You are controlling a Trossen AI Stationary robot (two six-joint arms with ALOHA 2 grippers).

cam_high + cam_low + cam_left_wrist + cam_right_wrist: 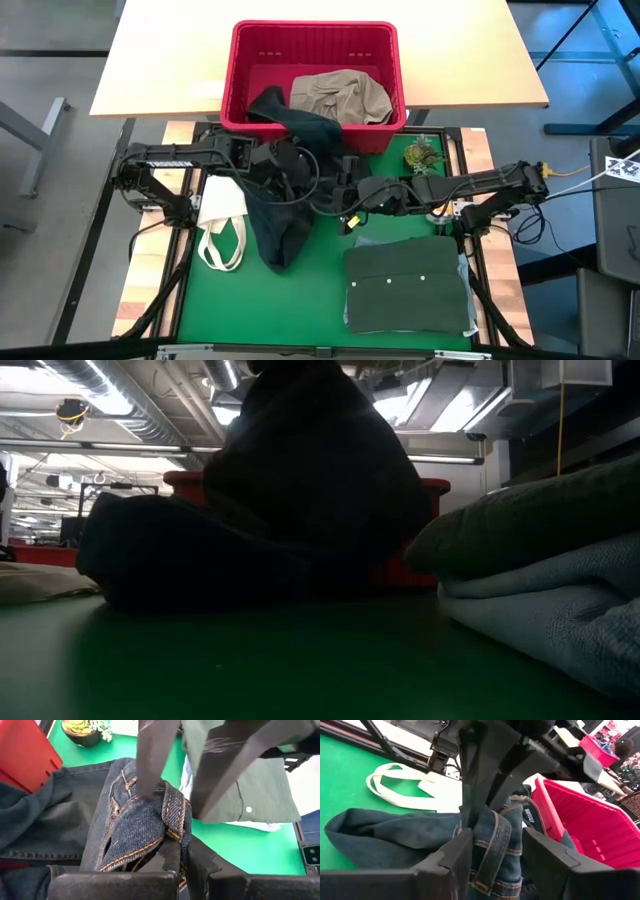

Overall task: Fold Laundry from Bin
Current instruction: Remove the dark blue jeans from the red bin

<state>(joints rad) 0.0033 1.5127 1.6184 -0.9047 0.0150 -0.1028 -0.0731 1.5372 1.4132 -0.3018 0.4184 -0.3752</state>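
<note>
Dark blue denim jeans [282,215] hang over the near rim of the red bin [312,35], and their lower end rests on the green mat. A khaki garment [340,95] lies inside the bin. My left gripper [182,847] is shut on the jeans' waistband above the mat [298,165]. My right gripper [495,845] comes from the table's right [345,188]. It is open, with one finger on either side of the same bunched waistband. My left gripper pinches a bunched fold of the jeans' waistband [172,827] between its two fingers, slanting down from the table's left. The waistband is lifted clear of the mat and the legs hang slack below. My right gripper straddles the waistband [492,837]; whether its fingers [460,850] touch it I cannot tell.
A white tote bag [222,222] lies on the mat at the left. A folded dark green garment [408,290] sits on a lighter piece at the near right. A small potted plant [422,155] stands at the far right of the mat.
</note>
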